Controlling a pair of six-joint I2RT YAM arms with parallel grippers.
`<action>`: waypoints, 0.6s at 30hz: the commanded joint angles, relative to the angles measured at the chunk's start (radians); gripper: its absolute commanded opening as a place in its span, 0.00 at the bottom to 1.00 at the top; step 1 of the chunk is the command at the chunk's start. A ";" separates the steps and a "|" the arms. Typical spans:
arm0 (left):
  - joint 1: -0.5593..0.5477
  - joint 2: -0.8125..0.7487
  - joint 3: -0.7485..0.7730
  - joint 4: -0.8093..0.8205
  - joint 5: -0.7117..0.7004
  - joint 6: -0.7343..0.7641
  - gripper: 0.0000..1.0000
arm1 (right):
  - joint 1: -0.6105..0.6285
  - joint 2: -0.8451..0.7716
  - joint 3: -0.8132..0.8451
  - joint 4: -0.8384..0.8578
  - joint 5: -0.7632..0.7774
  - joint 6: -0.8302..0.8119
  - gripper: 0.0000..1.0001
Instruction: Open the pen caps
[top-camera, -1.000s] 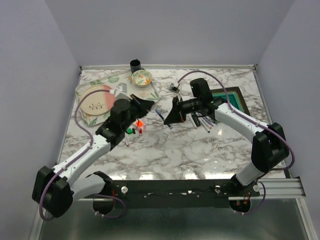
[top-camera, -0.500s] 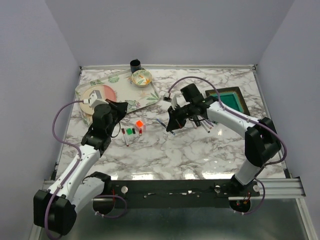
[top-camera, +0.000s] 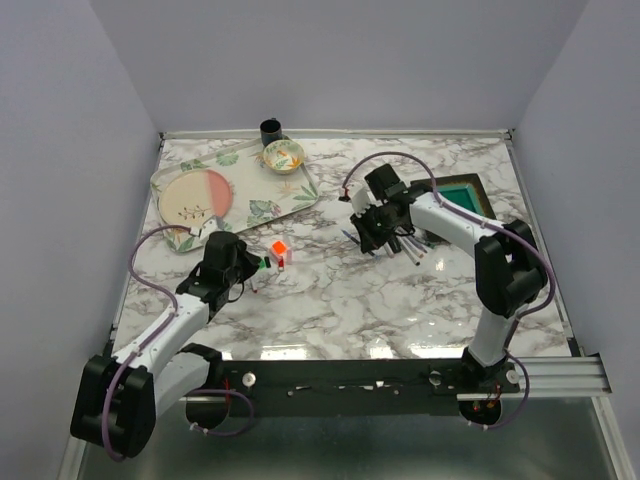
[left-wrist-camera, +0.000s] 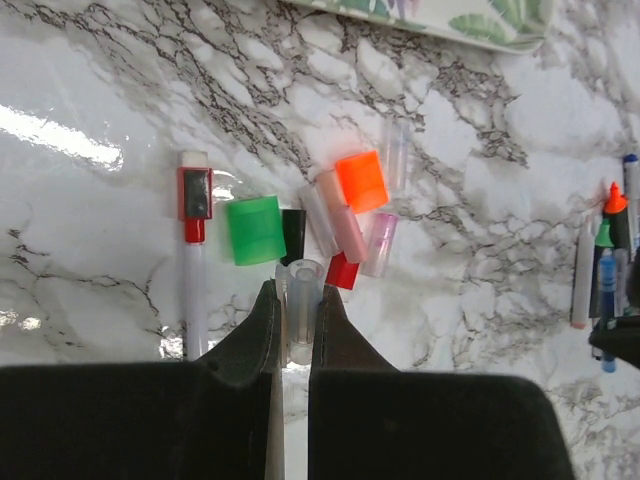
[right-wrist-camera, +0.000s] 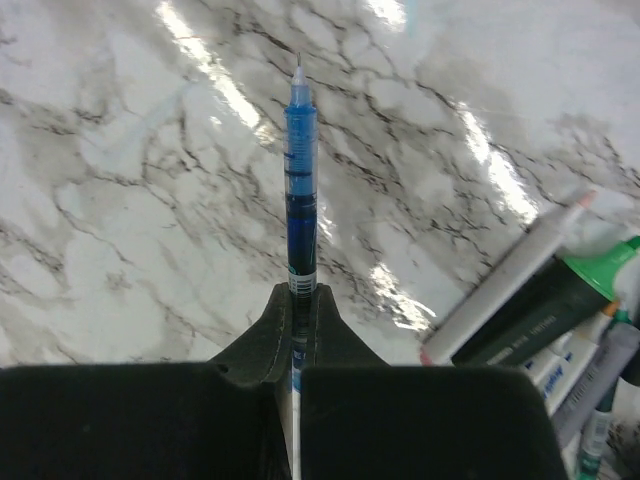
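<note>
Left jaws lower, around clear cap (left-wrist-camera: 303, 300)

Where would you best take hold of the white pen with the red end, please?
The white pen lies flat, so come from above and pinch its bare barrel below the red end, closing across its width; the green cap crowds it higher up.

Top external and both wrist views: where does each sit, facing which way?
Top external: above, behind the bases, looking down on the table; left gripper, right gripper show.
Left wrist: on that wrist, looking down at loose caps; fingers hold a clear cap.
Right wrist: on that wrist, facing down; fingers hold a blue pen.
Shared: orange cap, top and left wrist.
</note>
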 joint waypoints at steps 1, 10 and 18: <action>0.006 0.068 -0.013 0.034 0.045 0.053 0.05 | -0.068 0.014 0.038 -0.044 0.079 -0.027 0.08; 0.006 0.196 -0.021 0.090 0.083 0.076 0.13 | -0.152 0.019 0.047 -0.060 0.081 -0.036 0.11; 0.006 0.247 -0.012 0.119 0.088 0.082 0.26 | -0.192 0.020 0.053 -0.068 0.079 -0.036 0.14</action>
